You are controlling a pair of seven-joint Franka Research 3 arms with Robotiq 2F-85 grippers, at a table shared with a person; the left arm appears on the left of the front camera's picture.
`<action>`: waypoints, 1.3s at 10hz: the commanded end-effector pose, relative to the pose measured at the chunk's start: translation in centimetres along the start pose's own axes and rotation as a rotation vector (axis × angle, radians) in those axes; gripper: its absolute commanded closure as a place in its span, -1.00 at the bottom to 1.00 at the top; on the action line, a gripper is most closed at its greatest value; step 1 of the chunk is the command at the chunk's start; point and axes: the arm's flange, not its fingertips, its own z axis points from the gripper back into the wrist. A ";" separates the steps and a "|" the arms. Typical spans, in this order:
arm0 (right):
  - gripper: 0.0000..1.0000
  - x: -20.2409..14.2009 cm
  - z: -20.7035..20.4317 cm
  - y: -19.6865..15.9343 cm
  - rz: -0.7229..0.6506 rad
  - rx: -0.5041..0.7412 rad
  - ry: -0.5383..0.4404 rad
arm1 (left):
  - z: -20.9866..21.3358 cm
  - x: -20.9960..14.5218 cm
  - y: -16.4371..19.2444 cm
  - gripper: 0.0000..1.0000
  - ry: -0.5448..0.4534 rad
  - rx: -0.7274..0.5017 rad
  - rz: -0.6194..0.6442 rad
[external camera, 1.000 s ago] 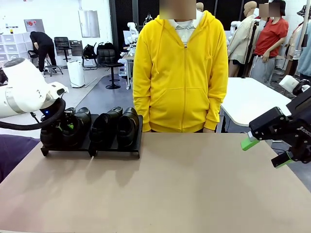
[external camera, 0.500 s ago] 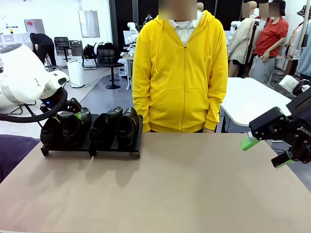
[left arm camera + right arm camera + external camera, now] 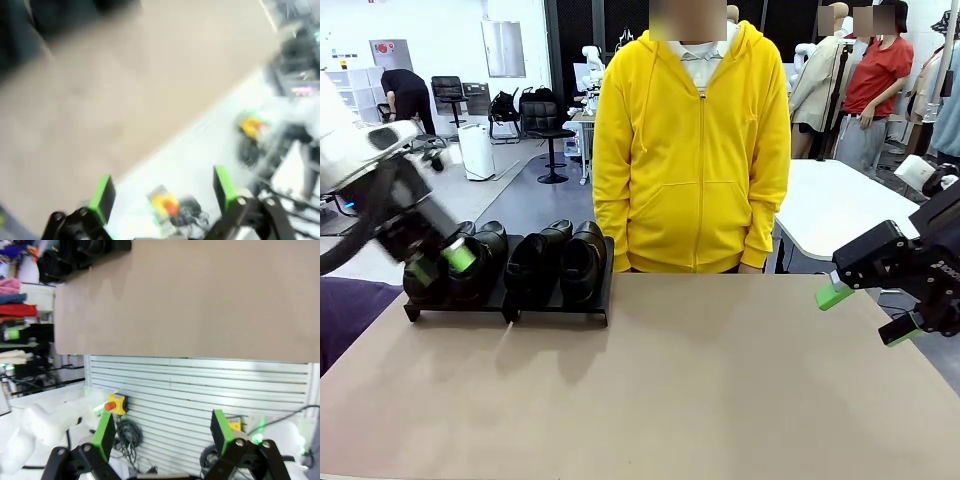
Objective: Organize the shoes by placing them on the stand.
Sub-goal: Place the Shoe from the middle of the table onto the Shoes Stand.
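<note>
Matte tan table [image 3: 700, 380] is carrying the low flat black stand [image 3: 560, 306] at its far left edge, four glossy round-toed shoes [image 3: 560, 262] sitting on it. Left tool [image 3: 442, 262], green pads apart and empty, is moving high on the robot's side of the leftmost pair. Right tool [image 3: 860, 312] is hanging spread wide, empty, above the table's near edge, on the right.

Tan counter [image 3: 700, 380], matte and flat, runs from the near edge to the person's side. At its far left corner sits the stand [image 3: 560, 308], a low black platform on short feet, resting directly on the counter top; four black shoes [image 3: 535, 262] are lined up side by side across it, toes toward the person. In the right wrist view the stand and shoes sit at the counter's upper left corner.
</note>
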 end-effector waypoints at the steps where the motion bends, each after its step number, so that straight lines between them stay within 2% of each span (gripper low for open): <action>1: -1.00 0.2 0.1 0.1 0.021 0.033 0.012 | -1.4 -6.0 2.2 -1.00 -0.004 0.010 0.202; 2: -1.00 0.2 0.1 0.1 0.021 0.033 0.012 | -3.5 -8.6 2.1 -1.00 -0.115 -0.023 0.212; 3: -1.00 0.2 0.1 0.1 0.021 0.033 0.012 | -5.1 -9.2 2.3 -1.00 -0.195 -0.046 0.223; 4: -1.00 0.2 0.1 0.1 0.021 0.033 0.012 | -1.8 -6.4 2.0 -1.00 0.023 -0.049 0.134; 13: -1.00 0.2 0.1 0.1 0.021 0.033 0.012 | -1.8 -6.4 2.0 -1.00 0.023 -0.049 0.134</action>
